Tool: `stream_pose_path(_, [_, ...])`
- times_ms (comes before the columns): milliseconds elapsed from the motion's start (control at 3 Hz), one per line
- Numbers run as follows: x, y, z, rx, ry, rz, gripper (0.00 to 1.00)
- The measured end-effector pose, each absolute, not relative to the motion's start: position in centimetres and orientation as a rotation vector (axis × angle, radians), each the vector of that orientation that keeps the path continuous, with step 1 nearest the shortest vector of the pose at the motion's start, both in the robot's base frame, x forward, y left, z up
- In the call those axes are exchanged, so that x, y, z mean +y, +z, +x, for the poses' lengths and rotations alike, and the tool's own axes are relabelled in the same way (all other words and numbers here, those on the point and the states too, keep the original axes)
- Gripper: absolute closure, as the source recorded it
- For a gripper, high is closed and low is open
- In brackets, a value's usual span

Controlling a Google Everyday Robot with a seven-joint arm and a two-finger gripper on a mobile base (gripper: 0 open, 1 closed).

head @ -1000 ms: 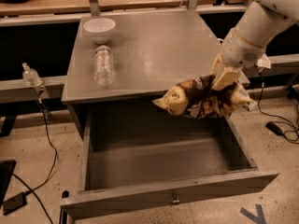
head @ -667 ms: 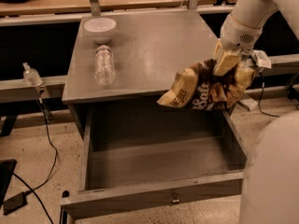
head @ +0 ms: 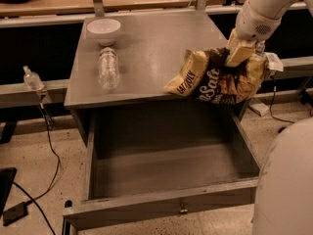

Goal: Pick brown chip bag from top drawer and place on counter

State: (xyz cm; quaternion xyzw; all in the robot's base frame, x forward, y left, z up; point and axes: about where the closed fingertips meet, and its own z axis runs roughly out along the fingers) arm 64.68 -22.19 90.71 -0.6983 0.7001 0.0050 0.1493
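The gripper hangs over the front right corner of the desk, its tan fingers clamped on the top of the chip bag. The bag hangs just below the fingers, clear of the drawer; its yellow end reaches left of them over the desk's front edge. Below and to the left of the fingers the drawer stands pulled open, a small knob on its front. Well to the left of the fingers a water bottle lies on the desk, with a white bowl just behind it.
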Motion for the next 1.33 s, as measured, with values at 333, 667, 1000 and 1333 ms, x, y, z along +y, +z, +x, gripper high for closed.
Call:
stream_pose_path(333, [-21.1,93.9,65.6,1.934,-0.078,-2.025,1.0])
stream_pose_path(667, [-19.5,98.0,66.4,1.835,-0.202,-2.048,1.0])
stream_pose_path(1000, [-17.9,101.2,67.1,1.718,-0.361,-2.102,1.0])
stream_pose_path(1333, [-17.7,103.0,67.2,1.615,-0.538,-2.128,1.0])
